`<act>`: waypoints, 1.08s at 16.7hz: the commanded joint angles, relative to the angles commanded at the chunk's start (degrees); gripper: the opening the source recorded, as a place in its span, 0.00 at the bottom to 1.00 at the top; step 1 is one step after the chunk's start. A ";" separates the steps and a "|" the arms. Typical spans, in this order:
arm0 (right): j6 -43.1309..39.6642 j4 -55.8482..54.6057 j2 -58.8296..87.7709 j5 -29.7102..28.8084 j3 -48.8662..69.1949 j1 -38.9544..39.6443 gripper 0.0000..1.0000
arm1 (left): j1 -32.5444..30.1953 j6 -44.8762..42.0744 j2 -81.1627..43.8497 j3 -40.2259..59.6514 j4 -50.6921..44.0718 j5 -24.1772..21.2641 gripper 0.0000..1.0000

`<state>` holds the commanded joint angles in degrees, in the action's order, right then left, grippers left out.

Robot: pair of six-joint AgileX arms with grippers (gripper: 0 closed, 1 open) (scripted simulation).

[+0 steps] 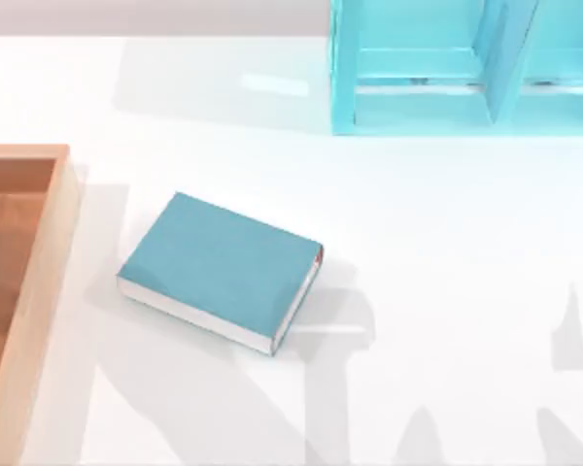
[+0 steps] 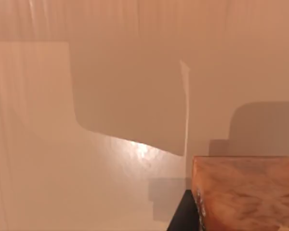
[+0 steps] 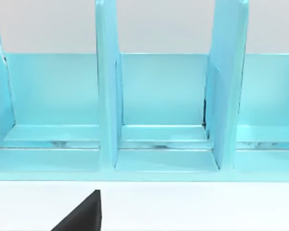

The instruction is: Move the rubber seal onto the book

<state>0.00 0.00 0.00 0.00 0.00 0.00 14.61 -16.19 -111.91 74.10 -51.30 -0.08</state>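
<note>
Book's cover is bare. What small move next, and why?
Likely swing the left arm toward the book, lying flat right of the wooden tray, cover bare. The rubber seal looms close in the left wrist view, so that arm is nearest it, though a grip isn't certain. The right arm faces the shelf unit, parked.

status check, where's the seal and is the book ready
Rubber seal close up in left wrist view, dark finger beside it. Book flat on table, top bare. Wooden tray left, blue shelf unit far right.
</note>
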 joint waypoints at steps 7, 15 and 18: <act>0.00 0.00 0.00 0.00 0.00 0.00 1.00 | -10.16 9.26 3.90 12.68 -14.55 -0.02 0.00; 0.00 0.00 0.00 0.00 0.00 0.00 1.00 | -23.38 23.16 7.38 21.44 -29.12 0.00 0.00; 0.00 0.00 0.00 0.00 0.00 0.00 1.00 | -24.43 24.46 7.75 21.90 -30.17 0.06 0.00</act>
<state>0.00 0.00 0.00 0.00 0.00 0.00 -9.81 8.27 -104.16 96.00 -81.47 -0.01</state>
